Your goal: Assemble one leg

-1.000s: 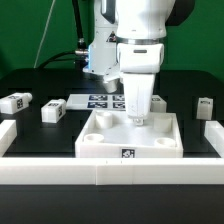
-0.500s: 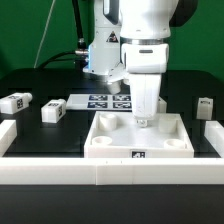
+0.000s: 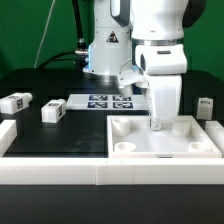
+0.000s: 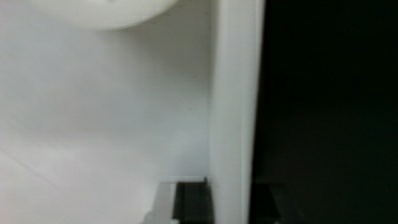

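Exterior, claw: you find the claw (image 3: 155,122) down inside the tray (image 3: 160,150); it is narrow.
Exterior, legs: one leg (image 3: 204,106) at the exterior view's right, two more at its left.
Exterior, blocked: the arm (image 3: 160,70) covers part of the marker board (image 3: 100,100).
Wrist: blurred white, probably the tray's wall (image 4: 237,100).

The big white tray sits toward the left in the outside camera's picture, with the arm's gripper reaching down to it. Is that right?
Not quite. The exterior view shows the tray toward that view's right, not its left. The gripper does reach down to it.
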Action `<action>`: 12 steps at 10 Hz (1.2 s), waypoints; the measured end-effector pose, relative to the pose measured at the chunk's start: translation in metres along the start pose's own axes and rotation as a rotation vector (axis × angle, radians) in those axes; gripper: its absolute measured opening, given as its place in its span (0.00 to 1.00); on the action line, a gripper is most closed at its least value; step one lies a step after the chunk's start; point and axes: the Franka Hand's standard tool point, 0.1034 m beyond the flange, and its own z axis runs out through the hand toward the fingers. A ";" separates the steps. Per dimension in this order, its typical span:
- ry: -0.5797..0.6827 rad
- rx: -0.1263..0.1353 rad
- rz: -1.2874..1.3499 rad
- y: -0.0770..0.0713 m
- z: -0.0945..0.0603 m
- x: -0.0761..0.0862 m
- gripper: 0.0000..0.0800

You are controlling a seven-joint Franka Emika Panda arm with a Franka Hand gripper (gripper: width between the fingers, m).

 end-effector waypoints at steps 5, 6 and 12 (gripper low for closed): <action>0.002 0.007 0.014 0.009 0.001 0.017 0.08; 0.002 0.007 0.035 0.009 0.001 0.017 0.08; 0.002 0.008 0.037 0.009 0.002 0.015 0.70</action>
